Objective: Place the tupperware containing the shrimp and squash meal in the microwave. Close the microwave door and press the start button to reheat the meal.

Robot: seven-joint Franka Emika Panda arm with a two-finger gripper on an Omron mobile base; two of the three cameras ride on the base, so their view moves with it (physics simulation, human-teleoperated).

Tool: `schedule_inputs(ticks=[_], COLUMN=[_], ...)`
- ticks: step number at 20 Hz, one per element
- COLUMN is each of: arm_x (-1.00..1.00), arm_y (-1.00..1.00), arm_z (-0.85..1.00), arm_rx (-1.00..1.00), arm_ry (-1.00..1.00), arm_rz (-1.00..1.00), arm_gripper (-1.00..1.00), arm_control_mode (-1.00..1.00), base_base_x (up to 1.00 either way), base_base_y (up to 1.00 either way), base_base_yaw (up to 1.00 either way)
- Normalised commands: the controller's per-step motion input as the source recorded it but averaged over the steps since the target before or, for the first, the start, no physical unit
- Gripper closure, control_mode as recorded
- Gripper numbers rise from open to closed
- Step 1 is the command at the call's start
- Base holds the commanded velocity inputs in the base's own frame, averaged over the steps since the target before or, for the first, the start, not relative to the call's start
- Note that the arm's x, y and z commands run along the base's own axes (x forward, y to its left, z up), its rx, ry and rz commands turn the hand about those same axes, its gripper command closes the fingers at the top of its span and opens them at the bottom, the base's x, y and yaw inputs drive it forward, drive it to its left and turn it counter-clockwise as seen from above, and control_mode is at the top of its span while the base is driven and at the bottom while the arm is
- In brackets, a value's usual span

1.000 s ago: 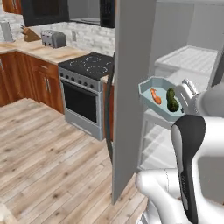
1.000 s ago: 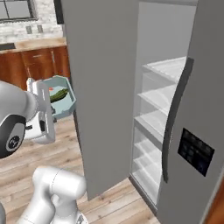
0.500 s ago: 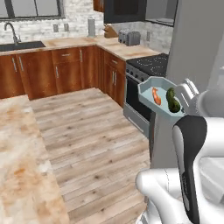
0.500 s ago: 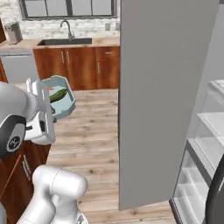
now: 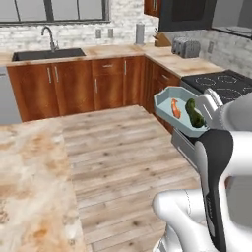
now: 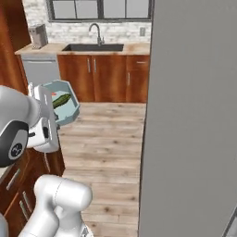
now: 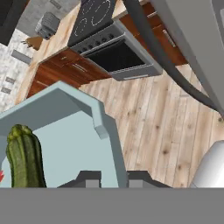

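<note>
The gripper (image 7: 107,177) holds the tupperware (image 5: 178,109) in the air, its fingers (image 7: 89,177) clamped on the tray's rim wall, one tip inside and one outside. The tray rides beside the arm, above the wood floor (image 5: 123,147) and in front of the stove (image 5: 224,83), well clear of any counter. Inside it the shrimp (image 5: 175,108) lies toward the tray's middle and the squash (image 5: 195,114) along the edge nearest the gripper; in the hand view the squash (image 7: 24,157) sits by the bottom left.

The step in hand looks like carrying the meal to the microwave (image 5: 184,15), the black box above the stove at the top right of the left base view. Its door is open.

To do this well:
- Keep the tray level; the grip is on one edge only, so any roll of the wrist could slide the food out.
- Move slowly while the base turns.
- Raise the tray to the microwave's height before closing in, clearing the stove edge and the grey fridge door (image 6: 194,115).
</note>
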Motion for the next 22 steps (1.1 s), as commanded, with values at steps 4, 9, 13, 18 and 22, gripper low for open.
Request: schedule_inputs(ticks=[4, 9, 13, 18, 22], arm_x=[0.0, 0.0, 0.0, 0.0, 0.0], arm_y=[0.0, 0.0, 0.0, 0.0, 0.0], arm_z=[0.0, 0.0, 0.0, 0.0, 0.0], arm_rx=[0.0, 0.0, 0.0, 0.0, 0.0], arm_ry=[0.0, 0.0, 0.0, 0.0, 0.0], arm_rz=[0.0, 0.0, 0.0, 0.0, 0.0], arm_gripper=[1.0, 1.0, 1.0, 1.0, 1.0], arm_control_mode=[1.0, 1.0, 1.0, 1.0, 1.0], base_base_x=[1.0, 0.99, 0.88, 0.59, 0.39], base_base_y=[-0.04, 0.0, 0.0, -0.01, -0.04], base_base_yaw=[0.04, -0.13, -0.36, -0.51, -0.62])
